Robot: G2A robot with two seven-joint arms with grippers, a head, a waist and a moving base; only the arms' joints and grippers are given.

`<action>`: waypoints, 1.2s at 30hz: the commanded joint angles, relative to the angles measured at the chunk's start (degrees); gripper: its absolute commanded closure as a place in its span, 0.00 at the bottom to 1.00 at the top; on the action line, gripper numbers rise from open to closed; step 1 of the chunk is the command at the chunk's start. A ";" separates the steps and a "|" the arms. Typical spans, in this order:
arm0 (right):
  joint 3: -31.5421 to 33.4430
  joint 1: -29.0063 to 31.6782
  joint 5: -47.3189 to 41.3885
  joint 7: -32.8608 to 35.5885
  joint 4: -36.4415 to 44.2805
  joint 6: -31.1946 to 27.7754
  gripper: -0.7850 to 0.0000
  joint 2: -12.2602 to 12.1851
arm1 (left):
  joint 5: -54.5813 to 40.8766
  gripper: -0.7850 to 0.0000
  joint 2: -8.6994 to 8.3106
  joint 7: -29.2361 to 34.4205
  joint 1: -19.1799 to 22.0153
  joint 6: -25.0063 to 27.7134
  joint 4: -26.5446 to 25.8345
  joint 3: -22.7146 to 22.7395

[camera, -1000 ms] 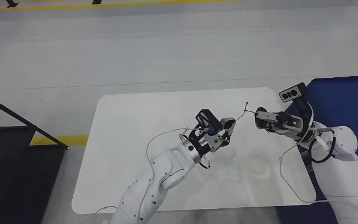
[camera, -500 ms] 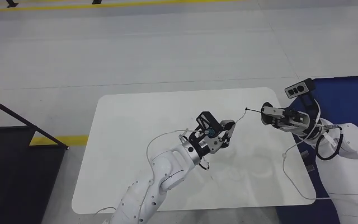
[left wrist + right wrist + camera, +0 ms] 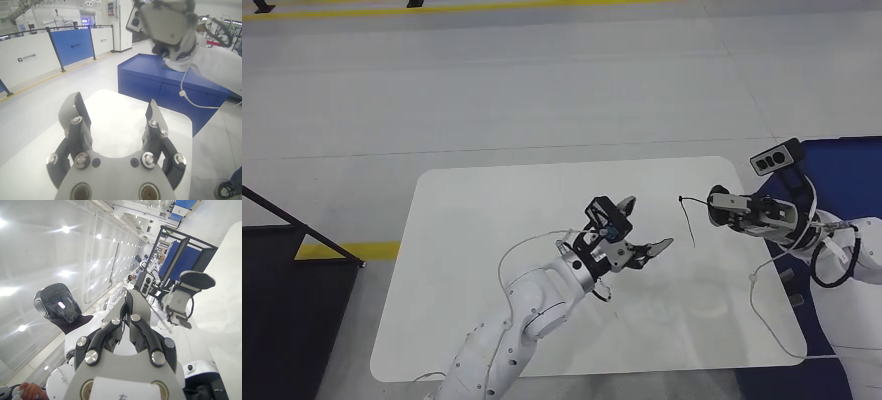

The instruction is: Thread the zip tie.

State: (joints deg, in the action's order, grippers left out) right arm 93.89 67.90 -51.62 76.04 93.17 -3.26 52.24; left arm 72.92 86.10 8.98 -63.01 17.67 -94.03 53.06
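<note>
The zip tie (image 3: pixel 687 222) appears in the top view as a hair-thin dark line, too fine to tell head from tail or whether one passes through the other. Its gripped end is hidden between the pressed-together fingers of the right gripper (image 3: pixel 710 200), whose arm (image 3: pixel 777 216) is cut off at the view's edge. In the left wrist view that gripper is blurred and cropped by the frame edge, its fingertips indistinguishable.
</note>
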 commanded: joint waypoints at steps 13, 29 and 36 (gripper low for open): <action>-2.49 -1.61 0.31 -2.20 3.66 3.13 1.00 0.15 | -7.99 0.00 -3.28 -3.57 -10.27 3.41 -18.02 20.61; -11.11 -2.50 -4.47 -4.63 5.37 6.74 1.00 1.43 | -9.25 0.00 -3.84 0.01 -11.47 8.02 -20.80 21.54; -20.67 -8.42 -11.75 -8.41 5.92 13.41 1.00 3.35 | -9.25 0.00 -3.84 0.01 -11.47 8.02 -20.80 21.54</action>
State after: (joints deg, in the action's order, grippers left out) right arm 73.67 60.04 -62.65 67.56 99.47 9.30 55.48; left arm 63.67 82.26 8.99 -74.48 25.69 -114.83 74.59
